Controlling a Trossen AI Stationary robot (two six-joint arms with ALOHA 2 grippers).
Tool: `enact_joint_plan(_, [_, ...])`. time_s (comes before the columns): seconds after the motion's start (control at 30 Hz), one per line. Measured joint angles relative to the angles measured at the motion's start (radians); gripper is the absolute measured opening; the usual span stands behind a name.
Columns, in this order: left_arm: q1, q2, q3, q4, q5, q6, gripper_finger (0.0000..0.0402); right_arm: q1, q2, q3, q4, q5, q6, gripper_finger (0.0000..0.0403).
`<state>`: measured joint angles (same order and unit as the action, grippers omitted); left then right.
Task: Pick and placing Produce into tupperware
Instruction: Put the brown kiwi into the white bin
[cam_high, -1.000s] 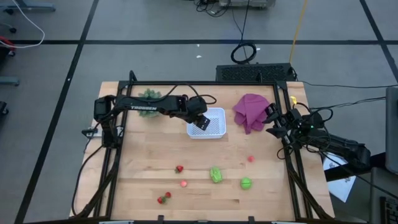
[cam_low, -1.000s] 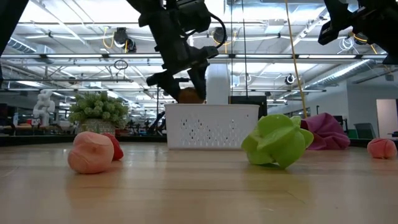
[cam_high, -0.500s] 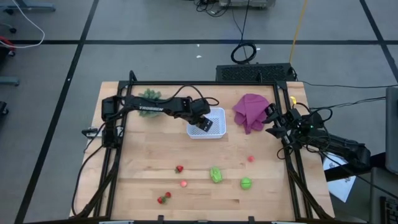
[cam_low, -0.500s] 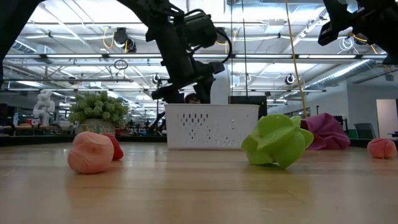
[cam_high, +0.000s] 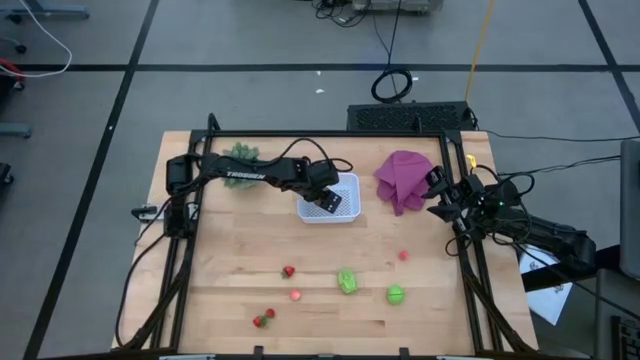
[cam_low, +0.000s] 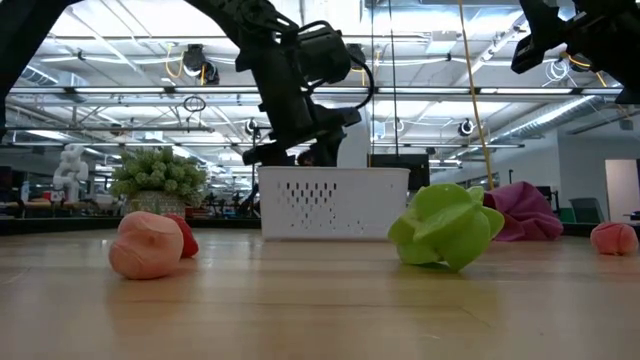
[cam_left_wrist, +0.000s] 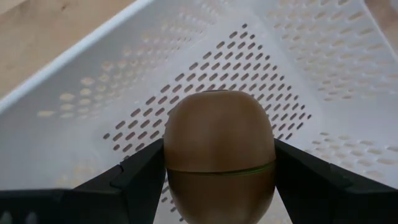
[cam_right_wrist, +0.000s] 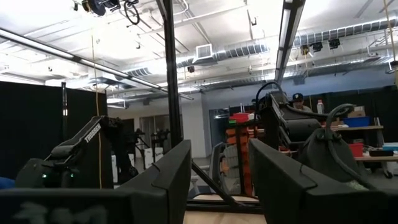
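The white perforated tupperware (cam_high: 350, 184) (cam_low: 335, 203) stands on the table's far middle. My left gripper (cam_high: 329, 200) (cam_left_wrist: 217, 186) reaches down into it, shut on the brown oval (cam_left_wrist: 217, 146). The low view hides the oval behind the container wall. Loose produce lies on the near half of the table: a red bit (cam_high: 288, 271), a pink bit (cam_high: 296, 295), a red-and-green piece (cam_high: 263, 319), two green pieces (cam_high: 347, 280) (cam_high: 396, 294), and a pink bit (cam_high: 404, 255). My right gripper (cam_high: 437, 195) (cam_right_wrist: 217, 180) waits open at the table's right edge. My left gripper pinches the brown oval between its two fingers (cam_left_wrist: 140, 177), one on each side of its wide middle (cam_left_wrist: 174, 155). The fingers come from above, slanting down into the tupperware. The oval sits over the perforated base (cam_left_wrist: 249, 68); whether it touches the base, I cannot tell.
A purple cloth (cam_high: 405, 178) lies to the right of the tupperware, close to my right gripper. A spiky grey-green plant (cam_high: 240, 155) stands at the far left, beside the left arm. Bare wood lies between the container and the loose produce.
My left gripper has moved a little toward the table's right and gone down into the tupperware with the brown oval, which has dropped below the rim in the low view. The tupperware has slid slightly toward the table's left.
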<state>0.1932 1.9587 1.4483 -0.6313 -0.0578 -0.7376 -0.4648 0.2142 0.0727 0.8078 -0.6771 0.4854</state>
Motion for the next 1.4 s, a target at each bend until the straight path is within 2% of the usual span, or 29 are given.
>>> enact_joint_plan(0.4, [0.002,-0.002,0.0,0.003,0.005,-0.009,0.0271,0.0,0.0,0.0,0.0,0.0,0.0,0.0151])
enact_joint_plan(0.6, [0.003,-0.002,0.0,0.066,-0.018,-0.001,0.0271,0.0,0.0,0.0,0.0,0.0,0.0,0.0151])
enact_joint_plan(1.03, [0.002,-0.015,0.0,0.053,0.109,0.049,0.0271,0.0,0.0,0.0,-0.001,-0.004,-0.001,0.0151])
enact_joint_plan(1.4, [-0.006,-0.047,0.0,0.042,0.03,0.079,0.0271,0.0,0.0,0.0,-0.006,-0.004,-0.002,0.0151])
